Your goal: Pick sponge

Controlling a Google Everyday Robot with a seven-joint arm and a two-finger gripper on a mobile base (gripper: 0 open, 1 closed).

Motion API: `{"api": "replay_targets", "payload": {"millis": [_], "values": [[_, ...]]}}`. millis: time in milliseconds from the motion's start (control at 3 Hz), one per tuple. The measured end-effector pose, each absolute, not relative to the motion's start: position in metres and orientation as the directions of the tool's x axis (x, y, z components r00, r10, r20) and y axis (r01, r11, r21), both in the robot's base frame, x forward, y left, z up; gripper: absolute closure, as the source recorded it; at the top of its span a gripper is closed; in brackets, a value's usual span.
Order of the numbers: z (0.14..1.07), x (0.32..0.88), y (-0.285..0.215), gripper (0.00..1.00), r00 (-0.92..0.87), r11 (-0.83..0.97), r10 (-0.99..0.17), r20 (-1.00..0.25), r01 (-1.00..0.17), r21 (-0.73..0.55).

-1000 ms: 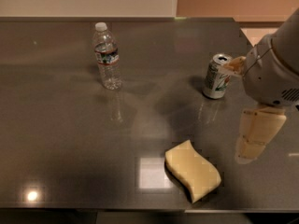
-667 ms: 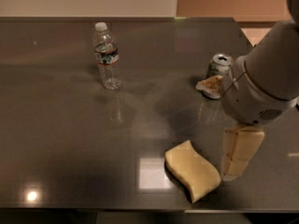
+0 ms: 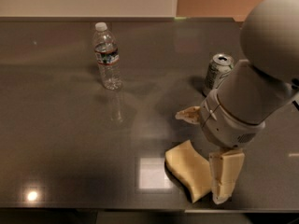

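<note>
The pale yellow sponge, a thick foam block with wavy sides, lies flat on the dark table near its front edge. My gripper hangs from the big grey arm on the right and is right over the sponge. It is open. One cream segmented finger points down against the sponge's right side. The other finger sticks out to the left, just behind the sponge. The sponge is not held.
A silver-green soda can stands behind the arm at the right. A clear water bottle stands upright at the back left. The table's front edge runs just below the sponge. The arm hides the table's right part.
The arm has swung left and down from beside the can. The gripper has come from the right of the sponge to directly over it. The sponge, can and bottle have not moved.
</note>
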State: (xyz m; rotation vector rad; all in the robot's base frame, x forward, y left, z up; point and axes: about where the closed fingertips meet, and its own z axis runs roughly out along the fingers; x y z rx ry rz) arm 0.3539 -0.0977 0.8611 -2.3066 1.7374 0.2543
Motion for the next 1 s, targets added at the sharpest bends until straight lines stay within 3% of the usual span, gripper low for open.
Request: {"api": "replay_targets", "payload": {"millis": [667, 1000], "values": [[0.835, 0.349, -0.101, 0.0, 0.33, -0.325, -0.887, -0.323, -0.943, -0.072], [0.83, 0.343, -0.101, 0.17, 0.345, -0.342, -0.874, -0.342, -0.937, -0.07]]}}
